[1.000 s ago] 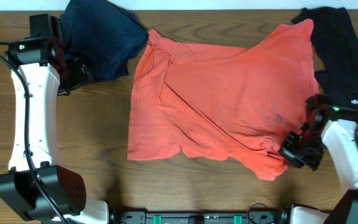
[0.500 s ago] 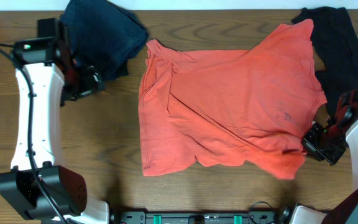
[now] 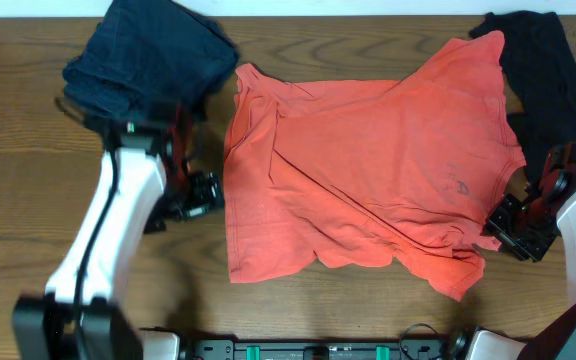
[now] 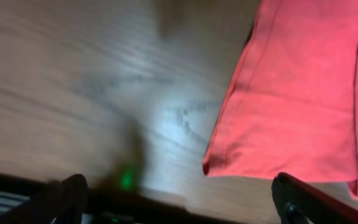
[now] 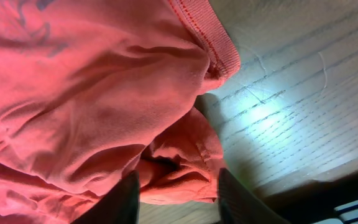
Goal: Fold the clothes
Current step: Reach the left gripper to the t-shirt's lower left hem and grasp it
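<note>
The bench (image 3: pixel 28 200) carries three garments, and the coral-red T-shirt (image 3: pixel 368 180) in the middle is the landmark for everything else. It lies roughly flat but creased, with its long axis running from the robot's left to its right. Its left edge is fairly straight. Its far right corner rises to a peak, and its near right corner is bunched. Faint dark marks show through the cloth towards that right side.

Just off the T-shirt's far left corner sits the dark denim garment (image 3: pixel 158 55), close to touching it. Along the T-shirt's right edge lies the black shirt (image 3: pixel 548 80), whose inner edge meets or overlaps the red cloth near the peak.

The left gripper (image 3: pixel 206 195) hangs just beside the T-shirt's left edge, about halfway along it, with the cloth lying to its right. Its jaws stand wide with nothing between them. The left wrist view shows only bare wood there, with the T-shirt's near left corner ahead and to the right.

The right gripper (image 3: pixel 498 225) is at the T-shirt's near right corner. Its jaws stand partly apart, empty, above a rumpled fold of red cloth beside a ribbed hem.

Each arm is therefore nearer its own end of the long axis. Judging from this, a fold across that axis would call for the left jaws to reach right onto the straight edge, while the right side's bunched corner probably needs smoothing first.
</note>
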You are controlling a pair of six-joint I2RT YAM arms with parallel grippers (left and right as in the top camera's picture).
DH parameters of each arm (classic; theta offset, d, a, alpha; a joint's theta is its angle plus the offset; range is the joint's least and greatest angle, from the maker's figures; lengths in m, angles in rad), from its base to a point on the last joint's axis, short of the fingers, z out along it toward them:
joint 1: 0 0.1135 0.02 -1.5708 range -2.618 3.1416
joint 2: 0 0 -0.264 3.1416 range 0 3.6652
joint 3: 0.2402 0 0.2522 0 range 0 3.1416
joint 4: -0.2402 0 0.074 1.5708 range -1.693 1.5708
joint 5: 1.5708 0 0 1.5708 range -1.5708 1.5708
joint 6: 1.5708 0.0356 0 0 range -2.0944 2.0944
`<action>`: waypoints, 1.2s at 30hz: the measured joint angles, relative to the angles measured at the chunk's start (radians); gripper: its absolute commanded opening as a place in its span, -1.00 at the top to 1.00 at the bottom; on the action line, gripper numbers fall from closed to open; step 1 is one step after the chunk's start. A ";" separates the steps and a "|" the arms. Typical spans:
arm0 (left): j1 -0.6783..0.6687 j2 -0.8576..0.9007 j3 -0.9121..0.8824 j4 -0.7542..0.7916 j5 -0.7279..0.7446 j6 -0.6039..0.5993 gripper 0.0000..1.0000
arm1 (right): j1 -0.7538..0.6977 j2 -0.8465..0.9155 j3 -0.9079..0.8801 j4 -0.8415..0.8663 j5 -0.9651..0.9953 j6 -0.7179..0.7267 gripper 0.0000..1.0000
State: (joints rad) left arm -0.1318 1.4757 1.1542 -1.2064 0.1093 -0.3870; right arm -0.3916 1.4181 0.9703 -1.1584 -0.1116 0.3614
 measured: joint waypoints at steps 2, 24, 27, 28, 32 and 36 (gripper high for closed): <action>-0.039 -0.079 -0.079 0.041 0.013 -0.043 -0.78 | 0.000 0.000 0.001 -0.001 0.000 -0.003 0.11; -0.383 -0.187 -0.490 0.390 0.033 -0.294 -0.42 | 0.000 0.000 0.003 -0.012 -0.001 -0.011 0.12; -0.383 -0.177 -0.530 0.433 0.018 -0.296 -0.40 | 0.000 0.000 0.003 -0.013 -0.001 -0.011 0.12; -0.383 -0.171 -0.542 0.446 0.016 -0.298 -0.39 | 0.000 0.000 0.003 -0.013 -0.001 -0.011 0.13; -0.383 -0.153 -0.558 0.483 0.014 -0.317 -0.23 | 0.000 0.000 0.003 -0.015 -0.001 -0.011 0.13; -0.383 -0.140 -0.557 0.509 0.013 -0.320 -0.20 | 0.000 0.000 0.003 -0.016 -0.001 -0.011 0.14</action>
State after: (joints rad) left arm -0.5148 1.3361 0.5968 -0.6979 0.1226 -0.7074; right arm -0.3916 1.4181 0.9733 -1.1740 -0.1123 0.3500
